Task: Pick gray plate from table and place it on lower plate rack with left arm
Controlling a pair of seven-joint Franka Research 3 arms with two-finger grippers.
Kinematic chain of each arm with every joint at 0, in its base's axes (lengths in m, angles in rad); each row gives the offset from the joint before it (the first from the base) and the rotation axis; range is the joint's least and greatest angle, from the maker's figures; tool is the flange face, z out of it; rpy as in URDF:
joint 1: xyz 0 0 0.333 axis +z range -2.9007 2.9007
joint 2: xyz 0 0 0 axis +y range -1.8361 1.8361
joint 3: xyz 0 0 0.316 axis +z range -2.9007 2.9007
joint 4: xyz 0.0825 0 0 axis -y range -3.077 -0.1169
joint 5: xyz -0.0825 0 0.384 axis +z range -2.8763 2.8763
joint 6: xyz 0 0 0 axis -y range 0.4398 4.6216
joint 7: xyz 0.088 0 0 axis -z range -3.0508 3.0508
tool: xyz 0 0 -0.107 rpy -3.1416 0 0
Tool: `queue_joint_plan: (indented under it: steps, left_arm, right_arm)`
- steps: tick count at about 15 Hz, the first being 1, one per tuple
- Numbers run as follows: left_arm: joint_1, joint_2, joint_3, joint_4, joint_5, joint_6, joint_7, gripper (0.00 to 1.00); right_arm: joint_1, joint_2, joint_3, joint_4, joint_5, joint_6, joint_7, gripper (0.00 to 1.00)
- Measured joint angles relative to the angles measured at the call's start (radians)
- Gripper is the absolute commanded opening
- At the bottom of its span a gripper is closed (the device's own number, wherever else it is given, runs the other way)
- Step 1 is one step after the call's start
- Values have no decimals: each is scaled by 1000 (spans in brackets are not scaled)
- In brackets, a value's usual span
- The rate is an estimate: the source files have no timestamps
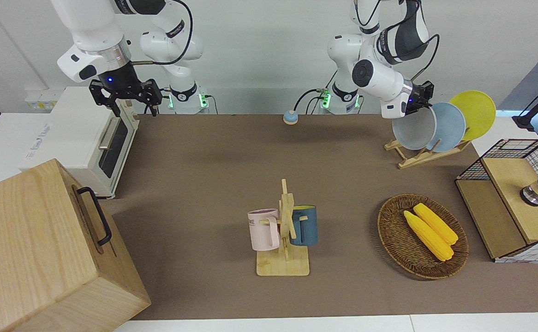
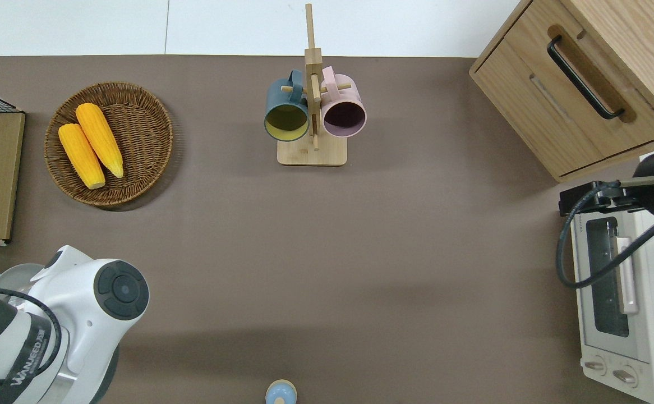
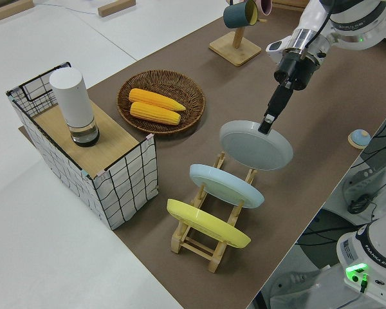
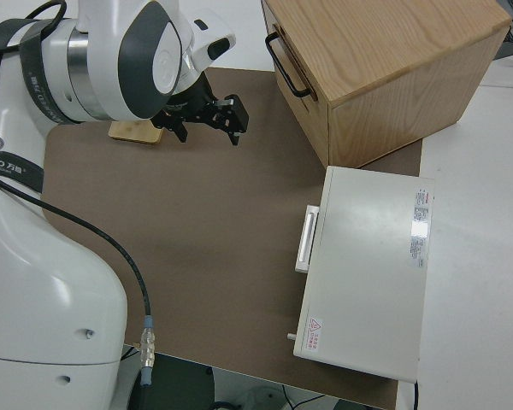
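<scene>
A wicker basket (image 1: 391, 230) holds two corn cobs (image 1: 430, 230). The left tool (image 3: 268, 122) pinches the gray plate (image 3: 254, 146) at the lower plate rack (image 3: 209, 241); the right arm is parked.

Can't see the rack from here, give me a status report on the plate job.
Left gripper shut on gray plate, at the rack's lowest slot. Blue plate beside it. Right arm parked.

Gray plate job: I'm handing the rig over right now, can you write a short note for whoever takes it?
Left claw: shut on the rim of the gray plate, holding it tilted at the lowest slot of the plate rack, next to the blue plate.
Right arm: parked, claw open.
Done: plate picked up and brought to the rack.
Left: make sure it is seated, release, pull back.
</scene>
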Motion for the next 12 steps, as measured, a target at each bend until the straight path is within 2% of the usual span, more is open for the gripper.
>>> queue_joint_plan:
  steps: [12]
  left_arm:
    - [-2, 114, -15, -10, 45, 3, -164, 0]
  right_arm:
    - [0, 0, 0, 0, 0, 0, 0, 983]
